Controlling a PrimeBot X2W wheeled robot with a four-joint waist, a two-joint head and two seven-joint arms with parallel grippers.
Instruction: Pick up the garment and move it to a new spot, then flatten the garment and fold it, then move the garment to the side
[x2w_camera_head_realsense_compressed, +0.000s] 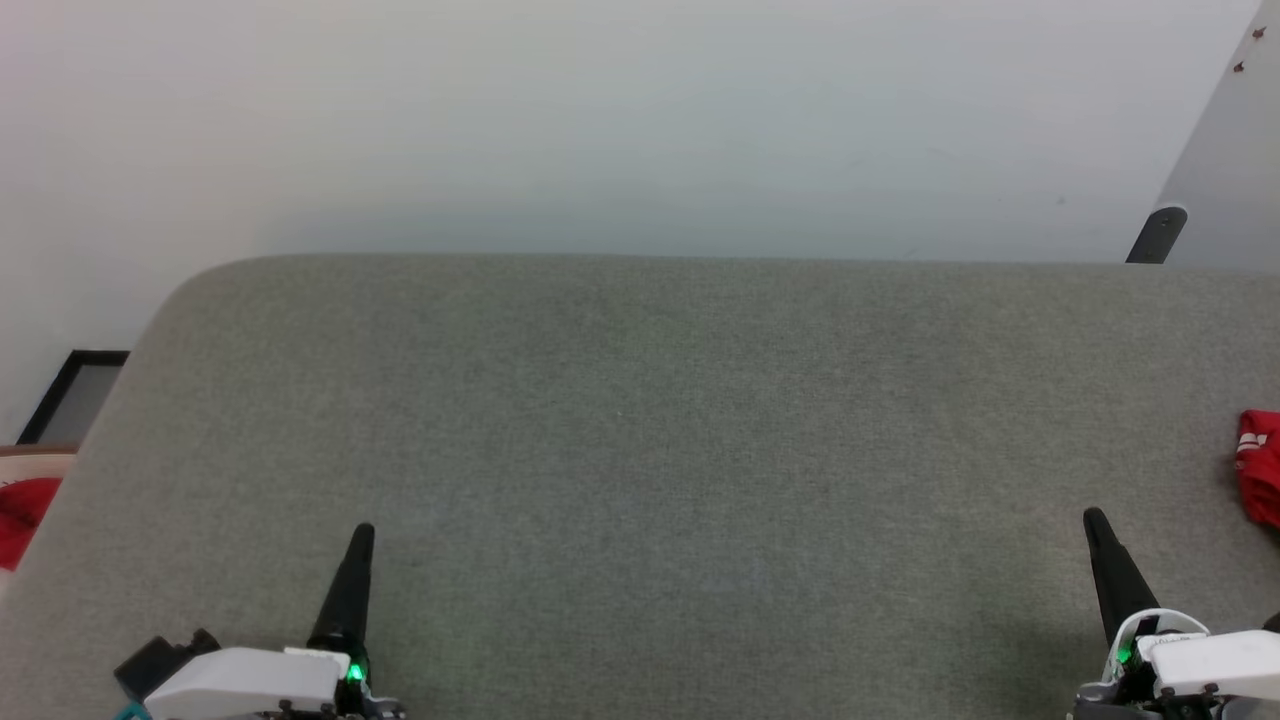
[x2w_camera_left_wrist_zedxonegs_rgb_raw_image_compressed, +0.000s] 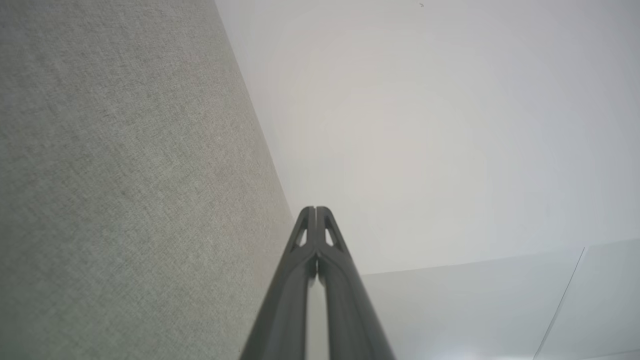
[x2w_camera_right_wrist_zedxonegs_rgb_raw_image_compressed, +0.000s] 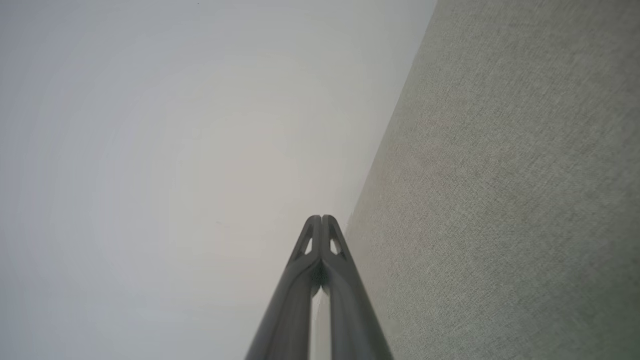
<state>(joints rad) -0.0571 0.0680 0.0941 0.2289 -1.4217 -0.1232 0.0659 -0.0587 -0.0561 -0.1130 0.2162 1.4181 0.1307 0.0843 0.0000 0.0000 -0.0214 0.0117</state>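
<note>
Head view: garment (x2w_camera_head_realsense_compressed: 1258, 465) on table (x2w_camera_head_realsense_compressed: 640, 450), its white marks illegible.

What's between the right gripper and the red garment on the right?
Just bare grey fabric surface between the right gripper and the garment, as the head view shows.

Place: you're looking at what reads as a robot test room or lab; you can't pin it down further.
Counter: a wide counter (x2w_camera_head_realsense_compressed: 640, 400) covered in plain grey fabric, with a rounded far-left corner.
Beyond the counter: a blank pale surface (x2w_camera_head_realsense_compressed: 640, 120).
Left of the counter's corner: a dark-framed panel (x2w_camera_head_realsense_compressed: 75, 395).
Past the counter's far right: a pale slanted board on a dark foot (x2w_camera_head_realsense_compressed: 1157, 235).
Over the counter's near edge: your left arm's fingers (x2w_camera_head_realsense_compressed: 350, 590) and right arm's fingers (x2w_camera_head_realsense_compressed: 1112, 565), on white housings with green lights.
</note>
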